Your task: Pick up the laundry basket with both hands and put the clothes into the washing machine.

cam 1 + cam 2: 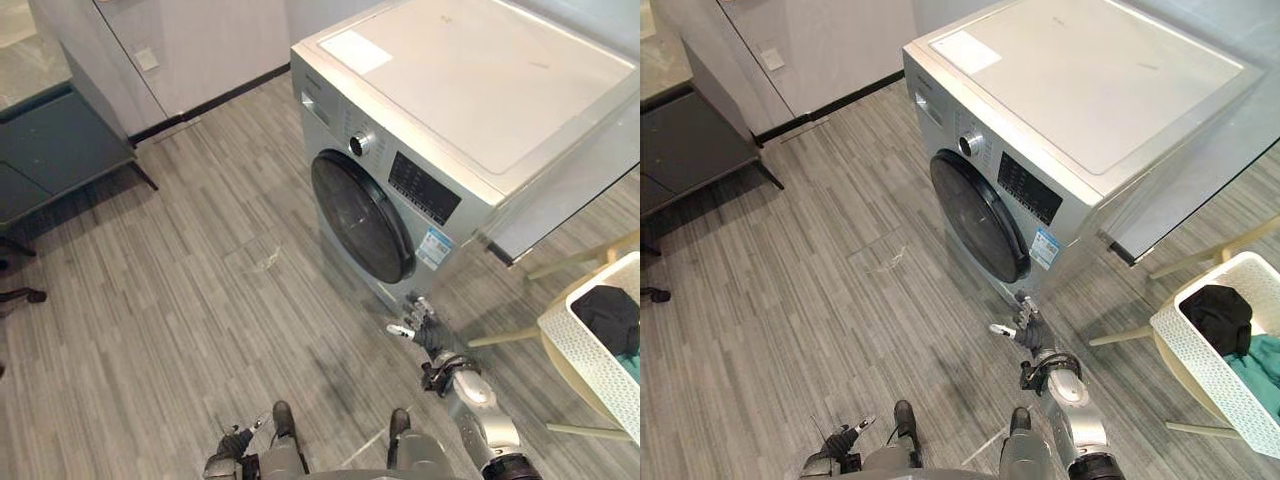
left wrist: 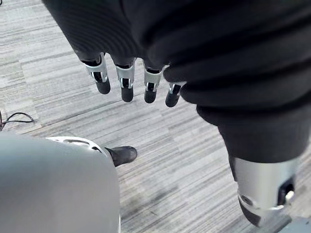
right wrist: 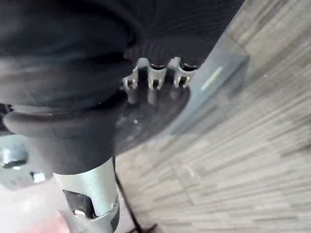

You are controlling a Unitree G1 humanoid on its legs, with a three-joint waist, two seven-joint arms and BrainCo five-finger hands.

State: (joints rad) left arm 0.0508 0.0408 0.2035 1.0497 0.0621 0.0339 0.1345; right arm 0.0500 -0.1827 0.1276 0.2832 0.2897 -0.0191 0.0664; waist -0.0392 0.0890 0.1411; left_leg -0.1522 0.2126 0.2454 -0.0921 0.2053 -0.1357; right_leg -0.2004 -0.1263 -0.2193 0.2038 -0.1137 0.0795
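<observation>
A silver washing machine (image 1: 470,90) stands ahead to the right, its dark round door (image 1: 360,215) closed. At the right edge a white perforated laundry basket (image 1: 590,350) rests on a light wooden stool, holding a black garment (image 1: 607,315) and a teal one (image 1: 1260,365). My right hand (image 1: 425,330) hangs open in front of the machine's lower front, just below the door, with its fingers (image 3: 155,82) straight and pointing at the dark glass. Low at the bottom left, my left hand (image 1: 232,443) is open over the floor, its fingers (image 2: 127,82) straight, far from the basket.
A dark grey low table (image 1: 50,150) stands at the far left against the wall. A grey panel (image 1: 570,200) juts out beside the machine's right side, above the stool's legs (image 1: 500,338). Grey wood-plank floor (image 1: 200,300) spreads between the table and the machine.
</observation>
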